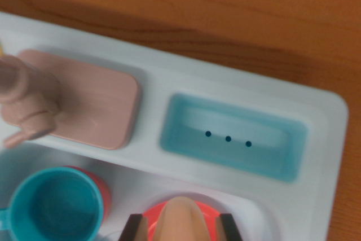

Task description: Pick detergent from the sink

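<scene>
Our gripper [181,231] straddles the detergent bottle [181,221] at the bottom edge of the wrist view, a finger on each side. We cannot tell if the bottle has been lifted from the sink [316,139]. A blue cup [53,207] sits to the left.

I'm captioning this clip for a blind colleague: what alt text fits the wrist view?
Blurred close-up from above: the gripper straddles an orange-and-tan detergent bottle at a white toy sink on a wooden table. A teal cup, pink faucet and light-blue soap tray lie around it.
</scene>
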